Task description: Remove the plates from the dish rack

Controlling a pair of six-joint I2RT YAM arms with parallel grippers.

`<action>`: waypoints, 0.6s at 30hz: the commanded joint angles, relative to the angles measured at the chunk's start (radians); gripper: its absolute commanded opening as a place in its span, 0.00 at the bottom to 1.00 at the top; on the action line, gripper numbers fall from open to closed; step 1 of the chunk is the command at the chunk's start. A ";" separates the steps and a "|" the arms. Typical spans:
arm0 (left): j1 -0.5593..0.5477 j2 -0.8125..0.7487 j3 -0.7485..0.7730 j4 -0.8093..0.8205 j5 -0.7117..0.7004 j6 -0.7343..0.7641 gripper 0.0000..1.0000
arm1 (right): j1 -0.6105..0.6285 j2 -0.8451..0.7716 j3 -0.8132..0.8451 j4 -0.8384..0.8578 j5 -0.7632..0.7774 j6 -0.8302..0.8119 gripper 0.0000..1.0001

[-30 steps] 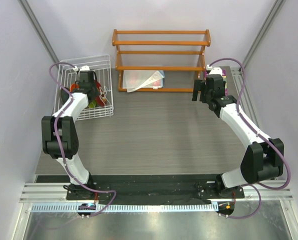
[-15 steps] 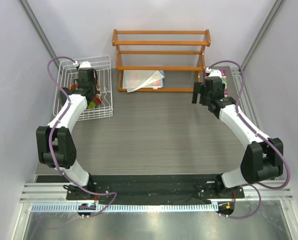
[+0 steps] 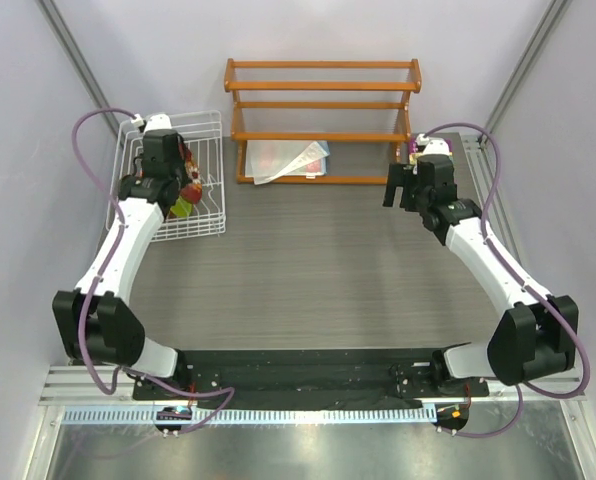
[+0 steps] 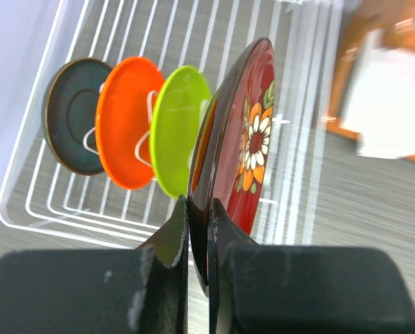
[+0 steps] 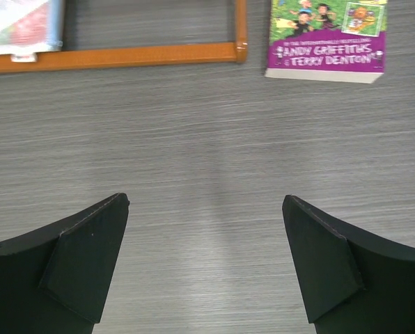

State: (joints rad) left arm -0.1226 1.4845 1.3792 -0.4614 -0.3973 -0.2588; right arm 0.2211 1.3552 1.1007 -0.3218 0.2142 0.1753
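The left gripper [image 4: 197, 209] has its two fingers squeezed tight on the rim of the dark red plate [image 4: 253, 139]. The plate stands on its edge over the dish rack [image 3: 203, 226], which sits at the far left corner of the table [image 5: 193, 139]. Behind it, the lime green plate [image 4: 179, 129], the orange plate [image 4: 124, 122] and the teal plate [image 4: 72, 115] stand in a row between the wires. The red plate is very near the green one, and it is hard to tell if they touch.

The best way is to lift the red plate straight up and slowly, so it does not bump the green plate or catch on a wire. Only a thin bit of rim is pinched, so the plate could swing or slip. The squeeze should not let go until the plate lies on the table.

The right gripper [image 5: 205, 202] has its fingers spread wide and holds nothing. It hangs over the table near the far right corner, by a purple book [image 5: 326, 42].
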 commanded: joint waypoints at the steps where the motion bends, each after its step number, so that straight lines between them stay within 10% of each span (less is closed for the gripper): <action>1: -0.012 -0.127 0.023 0.047 0.116 -0.091 0.00 | 0.000 -0.051 -0.005 0.038 -0.125 0.055 0.99; 11: -0.034 -0.224 -0.163 0.240 0.572 -0.391 0.00 | 0.003 -0.027 -0.148 0.390 -0.564 0.349 0.96; 18: -0.150 -0.211 -0.264 0.375 0.617 -0.479 0.00 | 0.044 0.039 -0.222 0.650 -0.700 0.510 0.96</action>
State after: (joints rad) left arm -0.2131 1.2858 1.1324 -0.3099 0.1211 -0.6365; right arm 0.2340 1.3643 0.8925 0.0937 -0.3565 0.5575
